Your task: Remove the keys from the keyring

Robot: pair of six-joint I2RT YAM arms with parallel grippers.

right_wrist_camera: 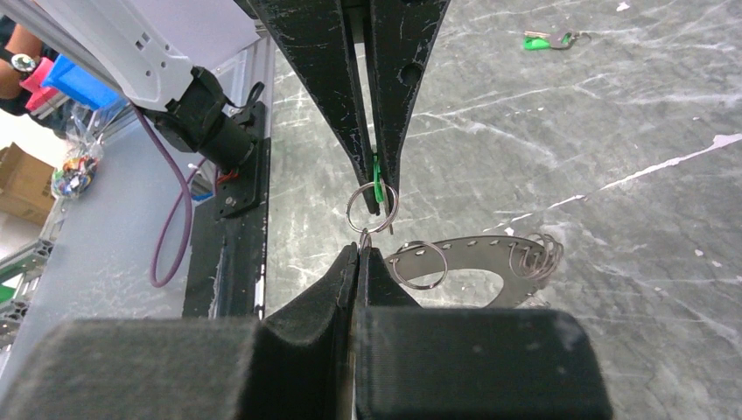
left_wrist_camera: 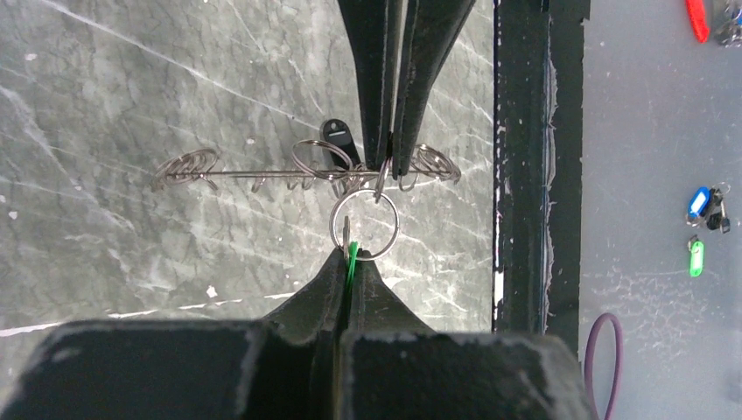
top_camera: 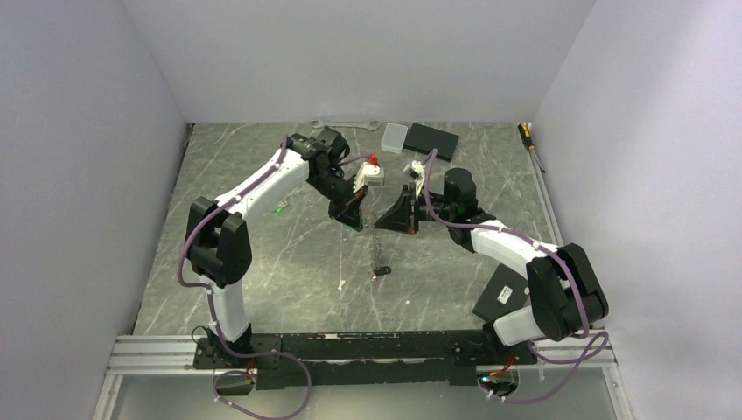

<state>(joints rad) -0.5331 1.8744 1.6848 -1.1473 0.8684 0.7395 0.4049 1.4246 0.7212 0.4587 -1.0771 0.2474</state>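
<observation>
My left gripper is shut on a green-headed key that hangs on a silver split ring. My right gripper faces it, shut on a small ring of the keyring, a flat grey metal strip with holes and several rings. Both are held above the table. The keyring hangs down as a thin line in the top view, and a black-headed key dangles from it. A second green key lies loose on the table.
A silver wrench, a grey box, a black box and a screwdriver lie along the back edge. A black plate lies by the right arm. The black base rail runs along the near edge.
</observation>
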